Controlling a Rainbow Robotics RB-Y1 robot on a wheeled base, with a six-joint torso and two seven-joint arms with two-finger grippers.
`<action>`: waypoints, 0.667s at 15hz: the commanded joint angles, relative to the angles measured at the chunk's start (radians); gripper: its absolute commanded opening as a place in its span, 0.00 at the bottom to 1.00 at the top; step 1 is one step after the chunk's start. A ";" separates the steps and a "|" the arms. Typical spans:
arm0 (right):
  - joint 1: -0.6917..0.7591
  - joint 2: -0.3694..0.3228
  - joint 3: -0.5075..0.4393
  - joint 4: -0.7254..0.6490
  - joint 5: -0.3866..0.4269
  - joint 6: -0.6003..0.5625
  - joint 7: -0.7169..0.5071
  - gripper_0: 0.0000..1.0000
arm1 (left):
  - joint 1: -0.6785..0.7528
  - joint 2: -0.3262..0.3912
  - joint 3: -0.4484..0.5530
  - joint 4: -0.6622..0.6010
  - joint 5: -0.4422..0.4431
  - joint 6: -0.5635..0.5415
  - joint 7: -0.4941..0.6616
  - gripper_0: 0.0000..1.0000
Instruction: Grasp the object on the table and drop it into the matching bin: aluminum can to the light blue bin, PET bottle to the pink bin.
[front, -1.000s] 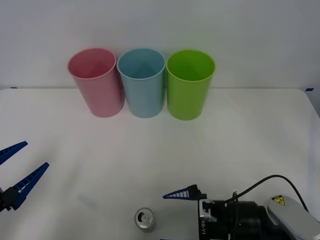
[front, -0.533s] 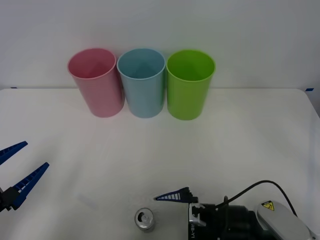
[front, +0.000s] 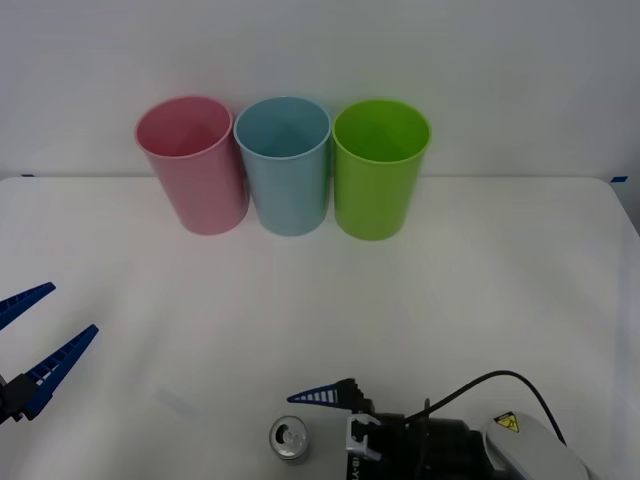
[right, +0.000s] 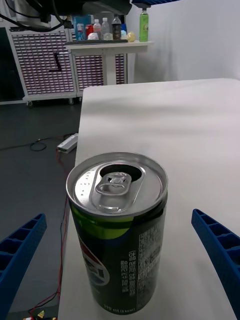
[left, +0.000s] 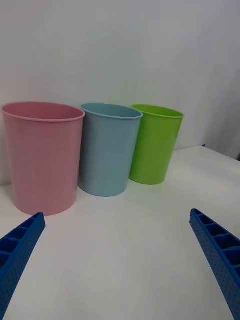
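A: Materials first. Aluminum can (right: 119, 227): small cylinder, upright on the table (front: 480, 290), at its near edge in the front view (front: 289, 439). Shiny silver lid with raised rim, pull tab lying flat beside an open mouth hole. Sides dark green to black, with a lime band under the rim and fine white print.

B: Right gripper?

A: Right gripper (right: 120, 260) low at the near edge, just to the robot's right of the can. Blue ribbed fingers spread wide; the can stands between them, touching neither. In the front view one finger (front: 322, 394) points left just beyond the can.

B: Left?

A: Left gripper (front: 35, 345) hangs over the table's left side, well apart from the can, fingers spread, grasping nothing.

B: Bins?

A: Three smooth plastic cups, round and slightly tapered, in a row at the far edge against a white wall: pink bin (front: 193, 165), light blue bin (front: 285, 165), lime green bin (front: 378, 167). Neighbours just beside each other.

B: Surface, room?

A: Matte white tabletop, plain. Past it in the right wrist view: dark floor with cables, drawer cabinets (right: 45, 65), a white stand carrying bottles (right: 107, 30).
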 joint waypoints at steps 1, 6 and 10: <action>0.006 0.014 0.004 0.000 0.017 0.025 0.001 1.00 | 0.000 0.000 0.000 0.000 0.000 0.000 0.000 1.00; 0.009 0.025 0.030 0.000 0.019 0.062 0.010 1.00 | 0.000 0.000 0.000 0.000 0.000 0.000 0.000 1.00; 0.008 0.028 0.032 0.000 0.019 0.068 0.021 0.62 | 0.000 0.000 0.000 0.000 0.000 0.000 0.000 1.00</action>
